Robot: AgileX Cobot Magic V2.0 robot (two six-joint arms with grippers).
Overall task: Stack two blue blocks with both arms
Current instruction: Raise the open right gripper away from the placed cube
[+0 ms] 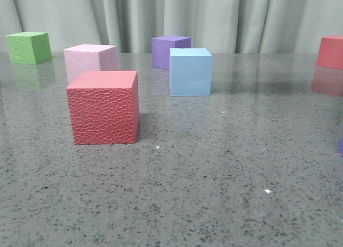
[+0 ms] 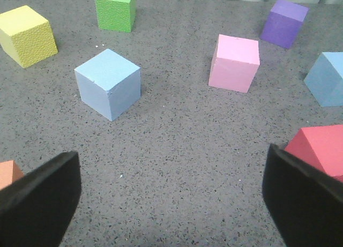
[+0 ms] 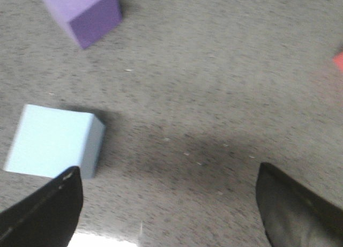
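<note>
Grey speckled stone forms the counter point(image 1: 225, 166), with a pale curtain point(image 1: 225, 16) hanging behind it. In the front view, one blue block point(image 1: 190, 72) stands upright near the middle of the counter, just in front of a purple cube point(image 1: 170, 51). A red cube with a pebbled face point(image 1: 103, 107) sits nearer the camera to the left, a pale pink cube point(image 1: 90, 60) close behind it. A green cube point(image 1: 29, 47) stands far left and another red cube point(image 1: 330, 52) at the far right edge. Neither arm shows in this view.

From the left wrist view, the second blue block point(image 2: 109, 83) rests alone on the counter, apart from a yellow cube point(image 2: 28, 35) and the green cube point(image 2: 114, 9). The first blue block point(image 2: 327, 79) appears at the frame's edge, to the right of the pink cube point(image 2: 234, 62). The left tool point(image 2: 171, 201) hangs above bare counter with its fingers point(image 2: 40, 204) spread wide, grasping nothing; an orange cube's corner point(image 2: 8, 173) peeks beside one finger.

The right wrist view is blurred. The right tool point(image 3: 169, 209) is likewise released, its fingers point(image 3: 297, 212) wide apart over bare counter. A blue block point(image 3: 53, 141) lies beside one fingertip, not between the fingers; whether it touches cannot be told. The purple cube point(image 3: 83, 11) sits farther off.
</note>
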